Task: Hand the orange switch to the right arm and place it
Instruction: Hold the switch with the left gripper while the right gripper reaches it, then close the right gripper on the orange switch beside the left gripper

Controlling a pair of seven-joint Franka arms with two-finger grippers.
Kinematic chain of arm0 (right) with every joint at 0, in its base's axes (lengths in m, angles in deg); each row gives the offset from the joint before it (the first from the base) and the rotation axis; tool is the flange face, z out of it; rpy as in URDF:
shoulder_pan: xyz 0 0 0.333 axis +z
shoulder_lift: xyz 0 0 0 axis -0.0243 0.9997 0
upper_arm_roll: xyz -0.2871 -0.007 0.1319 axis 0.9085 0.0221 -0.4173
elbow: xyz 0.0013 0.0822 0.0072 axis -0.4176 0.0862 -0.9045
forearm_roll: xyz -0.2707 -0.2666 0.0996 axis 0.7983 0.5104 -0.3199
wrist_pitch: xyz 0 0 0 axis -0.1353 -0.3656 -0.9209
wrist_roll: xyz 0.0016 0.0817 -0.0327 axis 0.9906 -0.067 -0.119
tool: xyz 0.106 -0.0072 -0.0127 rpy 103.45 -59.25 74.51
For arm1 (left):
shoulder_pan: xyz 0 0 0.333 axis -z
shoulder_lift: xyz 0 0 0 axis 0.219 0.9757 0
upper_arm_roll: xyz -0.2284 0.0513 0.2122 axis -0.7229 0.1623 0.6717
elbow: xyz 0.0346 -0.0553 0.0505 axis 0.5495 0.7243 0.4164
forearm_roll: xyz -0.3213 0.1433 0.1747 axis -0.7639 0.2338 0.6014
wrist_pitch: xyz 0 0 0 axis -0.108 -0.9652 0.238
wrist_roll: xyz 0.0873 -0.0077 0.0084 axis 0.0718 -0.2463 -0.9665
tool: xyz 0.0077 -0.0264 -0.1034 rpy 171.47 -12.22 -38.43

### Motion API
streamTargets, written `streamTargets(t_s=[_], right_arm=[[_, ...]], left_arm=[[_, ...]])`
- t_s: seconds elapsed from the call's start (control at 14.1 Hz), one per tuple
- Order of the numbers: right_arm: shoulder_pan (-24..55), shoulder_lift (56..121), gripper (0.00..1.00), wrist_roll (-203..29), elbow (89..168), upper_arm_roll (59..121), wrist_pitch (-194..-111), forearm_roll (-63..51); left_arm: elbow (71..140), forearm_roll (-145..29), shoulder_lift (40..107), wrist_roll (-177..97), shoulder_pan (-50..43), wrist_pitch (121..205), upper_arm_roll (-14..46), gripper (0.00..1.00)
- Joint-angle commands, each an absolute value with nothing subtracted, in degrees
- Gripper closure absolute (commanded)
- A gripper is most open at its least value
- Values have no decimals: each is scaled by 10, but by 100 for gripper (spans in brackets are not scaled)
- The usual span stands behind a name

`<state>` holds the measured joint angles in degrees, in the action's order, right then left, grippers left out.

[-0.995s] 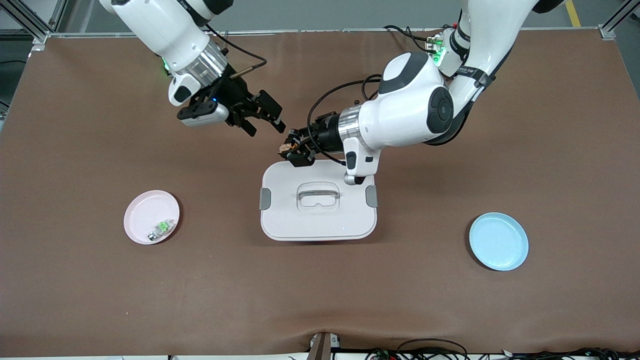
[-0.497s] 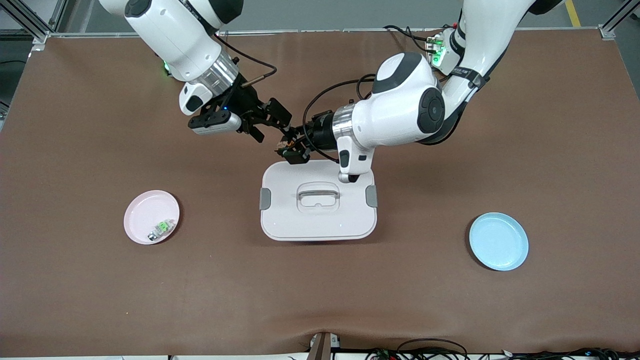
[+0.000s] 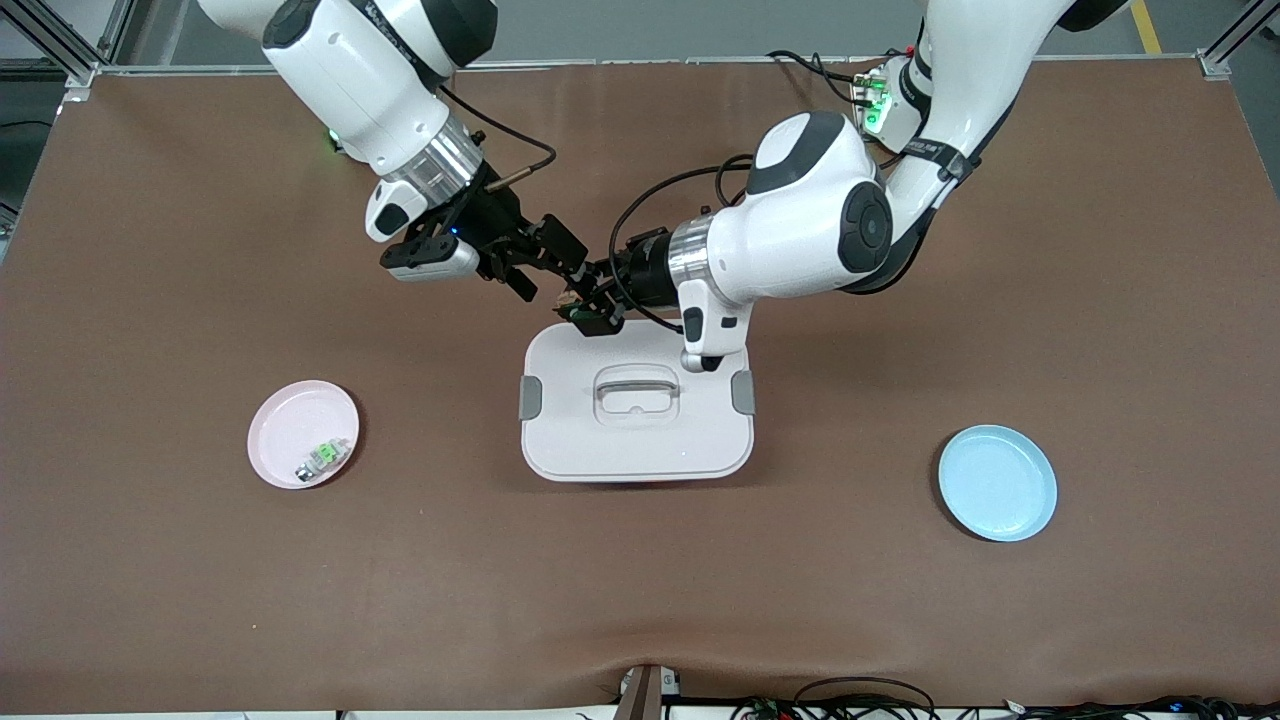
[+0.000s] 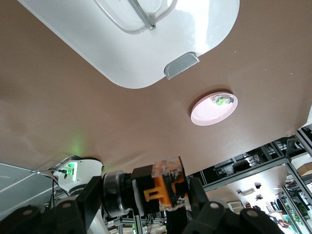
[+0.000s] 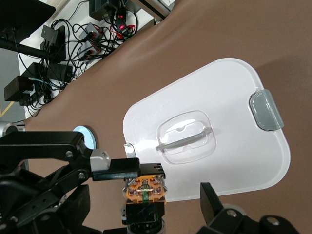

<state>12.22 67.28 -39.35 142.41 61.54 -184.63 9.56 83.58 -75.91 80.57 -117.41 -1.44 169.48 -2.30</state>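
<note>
My left gripper (image 3: 588,306) hangs high above the edge of the white lidded box that lies farther from the front camera. It is shut on the orange switch (image 3: 571,298), a small black block with an orange middle (image 4: 165,187) and a silvery end. My right gripper (image 3: 545,268) has come in from the right arm's end and is open. In the right wrist view the orange switch (image 5: 145,189) sits between its two spread fingers (image 5: 213,199), which do not touch it. A finger of the left gripper (image 5: 117,168) lies across the switch.
The white lidded box (image 3: 580,440), with grey side clips and a clear handle, sits mid-table. A pink plate (image 3: 290,425) holding a clear-and-green part (image 3: 322,456) lies toward the right arm's end. A blue plate (image 3: 997,483) lies toward the left arm's end.
My right gripper has moved, still open, toward the left gripper until its fingers flank the switch. The left gripper has barely moved, still shut on the switch.
</note>
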Motion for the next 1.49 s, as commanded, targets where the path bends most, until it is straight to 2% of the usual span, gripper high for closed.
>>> streamTargets(t_s=[0.0,0.28,0.78,1.07,1.28,1.35,1.42], right_arm=[[130,675,0,-371,1433,617,-1868,108],[149,674,0,-370,1465,617,-1902,106],[153,674,1,-357,1465,617,-1911,106],[152,676,41,-364,1465,617,-1911,107],[150,681,74,-365,1464,617,-1908,107],[149,681,79,-365,1464,617,-1908,107],[149,681,100,-365,1463,617,-1908,107]], left_arm=[[828,-744,809,-1191,-6,1692,-24,100],[828,-743,809,-1192,-7,1692,-24,100],[827,-743,819,-1191,-7,1695,-23,100],[826,-743,819,-1191,-7,1695,-23,100],[827,-743,819,-1191,-7,1695,-23,100],[827,-743,819,-1191,-7,1695,-23,100],[827,-743,819,-1191,-7,1695,-23,100]])
